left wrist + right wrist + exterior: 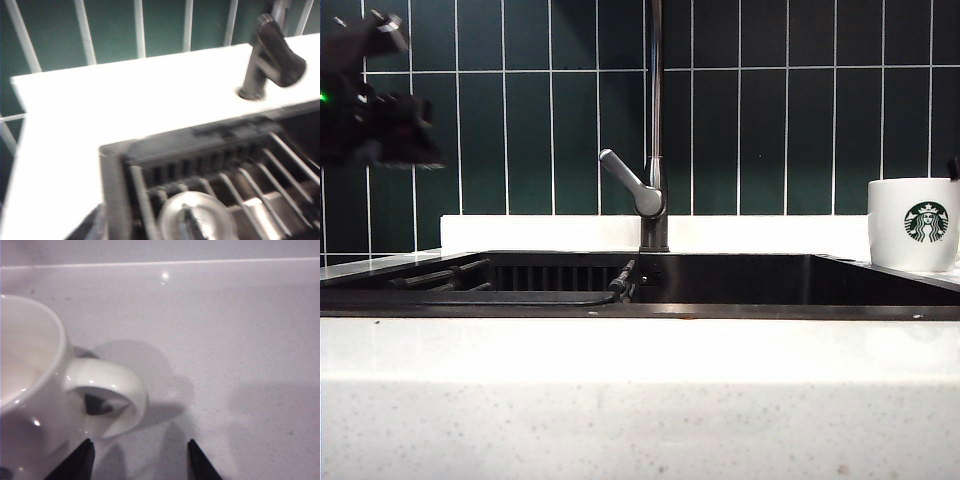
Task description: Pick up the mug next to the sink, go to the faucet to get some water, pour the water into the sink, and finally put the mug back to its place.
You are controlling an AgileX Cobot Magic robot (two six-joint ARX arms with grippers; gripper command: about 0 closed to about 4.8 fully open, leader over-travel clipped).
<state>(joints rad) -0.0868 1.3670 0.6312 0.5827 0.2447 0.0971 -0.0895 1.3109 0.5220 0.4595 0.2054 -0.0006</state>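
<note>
My right gripper (140,457), jaws spread, hovers beside the mug (30,385) at the counter's right end by the sink (740,275); its handle faces me. The left gripper's jaws are part open.

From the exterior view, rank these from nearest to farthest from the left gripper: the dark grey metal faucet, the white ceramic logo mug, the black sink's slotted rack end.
The left gripper hangs upper left, against the tiles.
1. Black sink, slotted rack end: just below it.
2. Dark grey metal faucet: centre.
3. White ceramic logo mug: far right, on the counter.
</note>
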